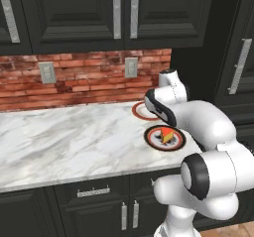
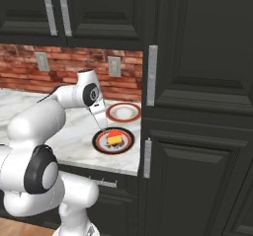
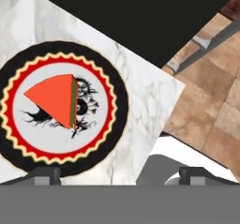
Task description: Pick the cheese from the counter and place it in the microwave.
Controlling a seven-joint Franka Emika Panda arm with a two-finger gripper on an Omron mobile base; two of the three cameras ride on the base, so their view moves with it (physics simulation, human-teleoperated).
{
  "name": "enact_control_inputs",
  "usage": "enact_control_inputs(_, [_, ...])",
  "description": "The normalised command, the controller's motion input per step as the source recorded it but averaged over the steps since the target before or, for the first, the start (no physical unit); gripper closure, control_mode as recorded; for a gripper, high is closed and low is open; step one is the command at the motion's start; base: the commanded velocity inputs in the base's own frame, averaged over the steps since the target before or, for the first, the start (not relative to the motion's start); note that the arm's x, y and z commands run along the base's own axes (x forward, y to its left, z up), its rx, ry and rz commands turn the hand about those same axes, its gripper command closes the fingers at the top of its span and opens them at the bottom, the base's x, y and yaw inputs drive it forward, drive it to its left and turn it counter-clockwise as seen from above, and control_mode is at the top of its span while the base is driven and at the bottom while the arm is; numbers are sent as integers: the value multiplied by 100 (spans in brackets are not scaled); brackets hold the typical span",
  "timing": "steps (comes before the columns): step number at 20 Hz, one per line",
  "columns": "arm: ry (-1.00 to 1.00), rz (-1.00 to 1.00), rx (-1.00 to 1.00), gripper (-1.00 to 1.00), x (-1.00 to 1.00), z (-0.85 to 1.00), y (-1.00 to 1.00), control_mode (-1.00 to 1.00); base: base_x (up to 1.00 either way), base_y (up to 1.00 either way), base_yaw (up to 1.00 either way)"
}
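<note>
On my left the counter (image 1: 59, 142) runs bare and white toward the brick wall (image 1: 74, 82) with its two outlets (image 1: 47, 72). Further right, near the counter's front edge, the cheese (image 1: 167, 136) sits on a dark-rimmed plate (image 1: 151, 139), likely set there as an easy, open pickup. My claw (image 3: 119, 174) hangs above that plate with its tips spread wide and nothing between them; I judge I am lining up to descend. Behind it, nearer the wall, lies a second, red-rimmed plate (image 2: 123, 119), apart from the first. At the far right a tall dark cabinet (image 2: 197, 131) stands just beside the plate, and I must mind it when lowering.
</note>
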Motion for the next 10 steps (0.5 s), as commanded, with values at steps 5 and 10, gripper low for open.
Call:
enact_control_inputs(5, [0,6,0,-100,7,-25,0,-100,0,0,0])
enact_control_inputs(10, [0,6,0,-100,18,-27,0,-100,0,0,0])
